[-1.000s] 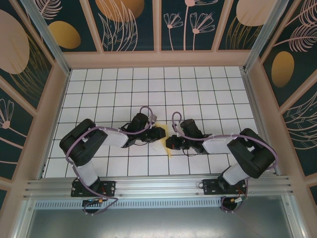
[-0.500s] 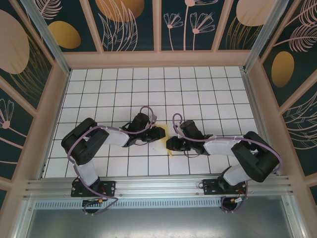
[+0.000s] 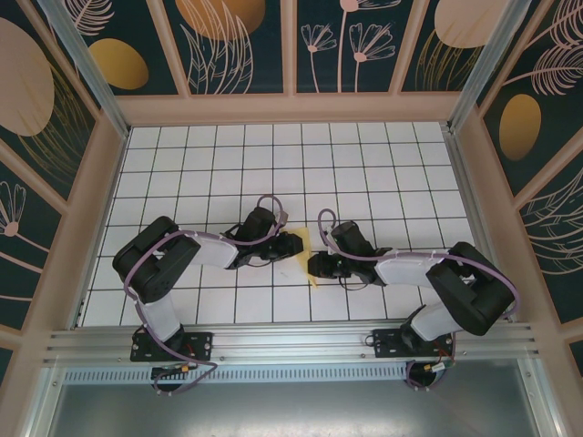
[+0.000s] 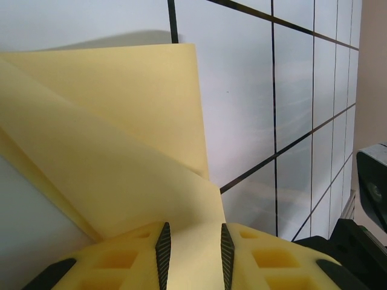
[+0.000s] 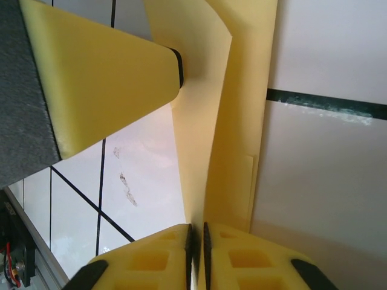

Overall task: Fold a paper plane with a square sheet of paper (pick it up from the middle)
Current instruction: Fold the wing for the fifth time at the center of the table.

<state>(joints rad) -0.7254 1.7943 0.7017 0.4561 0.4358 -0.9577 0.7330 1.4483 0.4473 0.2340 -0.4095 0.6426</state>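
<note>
The pale-yellow sheet of paper [image 3: 305, 248], partly folded with sharp creases, lies between the two grippers at the middle of the tiled table. My left gripper [image 3: 293, 244] rests on its left side. In the left wrist view the left gripper [image 4: 193, 248] has its pads apart, and the paper [image 4: 121, 151] runs under and between them. My right gripper [image 3: 314, 267] holds the paper's near edge. Seen from the right wrist, the right gripper [image 5: 197, 241] is pinched on a raised flap of the paper [image 5: 224, 121], while a left finger [image 5: 121, 78] presses its tip onto the sheet.
The white gridded tabletop [image 3: 228, 164] stretches away behind the grippers. Pink frame posts and patterned walls [image 3: 291, 105] close in three sides. An aluminium rail [image 3: 291, 341] with both arm bases runs along the near edge. Smudges mark a tile [image 5: 124, 178] beside the paper.
The right arm has shifted slightly and its forearm sits a little lower. The flap between the grippers now stands up and looks paler. The left arm has barely moved.
</note>
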